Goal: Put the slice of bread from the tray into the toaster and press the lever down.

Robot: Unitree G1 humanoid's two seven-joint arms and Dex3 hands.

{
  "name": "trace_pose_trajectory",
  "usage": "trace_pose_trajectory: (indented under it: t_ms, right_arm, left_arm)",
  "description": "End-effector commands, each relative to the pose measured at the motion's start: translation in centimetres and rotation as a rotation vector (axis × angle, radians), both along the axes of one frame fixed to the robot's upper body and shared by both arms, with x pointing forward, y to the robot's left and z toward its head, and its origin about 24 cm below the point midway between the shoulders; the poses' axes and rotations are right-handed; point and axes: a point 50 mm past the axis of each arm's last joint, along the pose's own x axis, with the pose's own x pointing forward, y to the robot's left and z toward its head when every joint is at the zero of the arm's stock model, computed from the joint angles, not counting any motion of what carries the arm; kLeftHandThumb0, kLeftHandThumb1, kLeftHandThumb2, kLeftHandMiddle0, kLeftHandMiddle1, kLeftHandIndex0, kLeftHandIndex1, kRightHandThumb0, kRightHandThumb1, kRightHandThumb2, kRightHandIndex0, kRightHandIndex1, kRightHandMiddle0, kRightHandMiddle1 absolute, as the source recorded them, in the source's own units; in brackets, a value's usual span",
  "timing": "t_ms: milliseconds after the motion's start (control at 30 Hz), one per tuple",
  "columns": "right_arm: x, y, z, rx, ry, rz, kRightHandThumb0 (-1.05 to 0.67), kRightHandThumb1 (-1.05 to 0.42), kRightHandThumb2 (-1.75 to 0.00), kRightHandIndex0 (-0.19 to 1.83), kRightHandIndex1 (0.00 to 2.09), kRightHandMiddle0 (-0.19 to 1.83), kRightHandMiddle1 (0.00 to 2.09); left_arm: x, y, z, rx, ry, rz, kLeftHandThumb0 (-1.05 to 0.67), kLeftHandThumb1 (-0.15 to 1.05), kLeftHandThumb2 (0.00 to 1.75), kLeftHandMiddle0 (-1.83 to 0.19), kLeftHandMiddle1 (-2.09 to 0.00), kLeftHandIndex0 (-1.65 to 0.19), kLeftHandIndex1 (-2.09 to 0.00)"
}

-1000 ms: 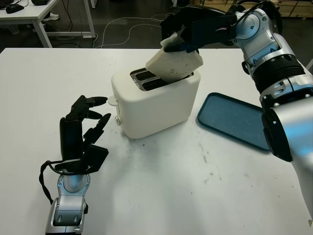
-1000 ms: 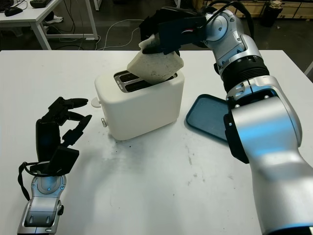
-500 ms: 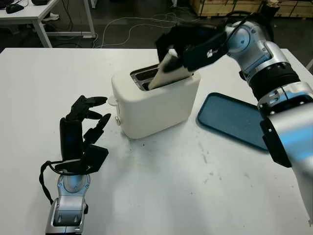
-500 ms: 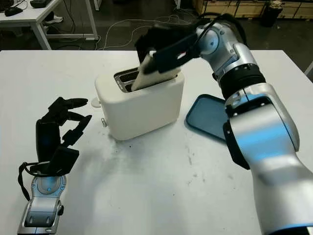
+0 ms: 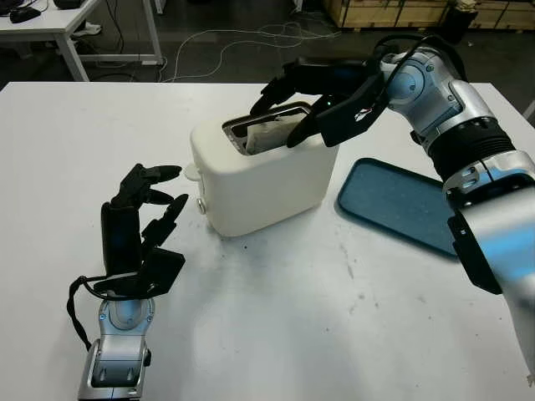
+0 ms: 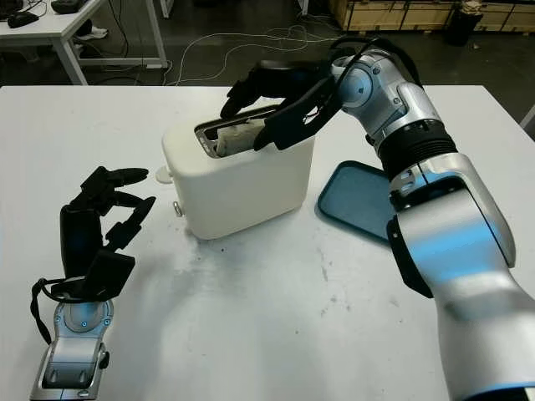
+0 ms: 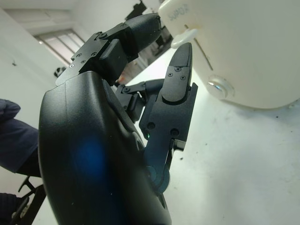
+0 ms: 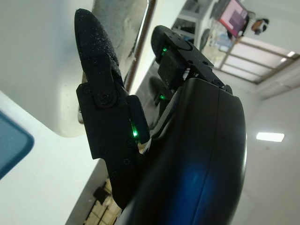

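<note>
Pale bread slice [image 5: 272, 134] sits low in the white plastic toaster's [image 5: 266, 174] slot. Right hand [image 5: 316, 98] open above the slot edge, holding nothing. Left hand [image 5: 144, 219] open, near the toaster's lever [image 5: 192, 172]. Blue tray [image 5: 399, 205] lies right.

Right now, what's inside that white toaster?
The slice of bread sits in a slot of the toaster, its top edge showing; its lower part is hidden. The right hand hovers above.

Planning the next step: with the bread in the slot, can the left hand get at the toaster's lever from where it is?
Probably yes. The left hand is open above the table beside the toaster, on the end that carries the lever, with nothing between them. The right hand is over the bread in the slot, away from that end.
</note>
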Motion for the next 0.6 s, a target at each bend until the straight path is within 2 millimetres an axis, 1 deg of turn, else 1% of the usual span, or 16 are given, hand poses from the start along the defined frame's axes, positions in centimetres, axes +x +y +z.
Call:
trace_pose_trajectory:
  t_ms: [0, 67, 133, 233, 333, 400, 467, 500, 567]
  right_arm:
    - [0.0, -0.6, 0.2, 0.039, -0.031, -0.005, -0.80, -0.89, 0.00, 0.00, 0.78, 0.48, 0.00]
    - [0.0, -0.7, 0.3, 0.048, -0.057, -0.017, -0.78, -0.90, -0.01, 0.00, 0.77, 0.48, 0.00]
    - [0.1, -0.8, 0.3, 0.058, -0.076, -0.025, -0.74, -0.90, -0.01, 0.00, 0.71, 0.46, 0.00]
    - [0.1, -0.9, 0.3, 0.092, -0.086, -0.030, -0.69, -0.90, 0.00, 0.00, 0.57, 0.39, 0.01]
    - [0.1, -1.1, 0.4, 0.160, -0.103, -0.034, -0.67, -0.90, 0.00, 0.00, 0.58, 0.39, 0.01]
    - [0.0, -1.6, 0.7, 0.262, -0.119, -0.047, -0.63, -0.89, 0.00, 0.05, 0.63, 0.43, 0.03]
    - [-0.1, -2.5, 0.9, 0.427, -0.154, -0.067, -0.61, -0.90, 0.00, 0.11, 0.67, 0.48, 0.05]
    - [-0.3, -3.0, 0.7, 0.520, -0.168, -0.084, -0.61, -0.90, 0.00, 0.21, 0.71, 0.56, 0.08]
    - [-0.5, -4.2, -0.3, 0.687, -0.176, -0.123, -0.58, -0.91, 0.00, 0.40, 0.62, 0.65, 0.08]
  left_arm:
    - [-0.1, -0.2, -0.3, 0.015, 0.009, 0.005, -0.17, 0.92, 0.15, -0.51, -1.35, -0.53, -0.82]
    - [-0.1, -0.2, -0.3, 0.017, 0.008, 0.001, -0.17, 0.92, 0.16, -0.51, -1.35, -0.54, -0.82]
    - [-0.1, -0.2, -0.3, 0.018, 0.009, 0.001, -0.18, 0.92, 0.16, -0.51, -1.35, -0.54, -0.82]
    - [-0.2, -0.3, -0.3, 0.012, 0.012, 0.001, -0.17, 0.92, 0.15, -0.51, -1.37, -0.54, -0.82]
    - [-0.2, -0.3, -0.3, 0.007, 0.009, -0.002, -0.16, 0.92, 0.15, -0.50, -1.37, -0.54, -0.82]
    - [-0.2, -0.2, -0.3, 0.024, 0.003, 0.003, -0.17, 0.92, 0.15, -0.50, -1.38, -0.54, -0.82]
    - [-0.2, 0.0, -0.3, 0.034, 0.003, 0.011, -0.18, 0.92, 0.15, -0.51, -1.37, -0.54, -0.82]
    - [-0.2, 0.1, -0.2, 0.036, 0.003, 0.012, -0.19, 0.92, 0.15, -0.51, -1.36, -0.54, -0.82]
    - [-0.2, 0.2, -0.1, 0.038, -0.006, 0.012, -0.19, 0.92, 0.15, -0.51, -1.36, -0.54, -0.82]
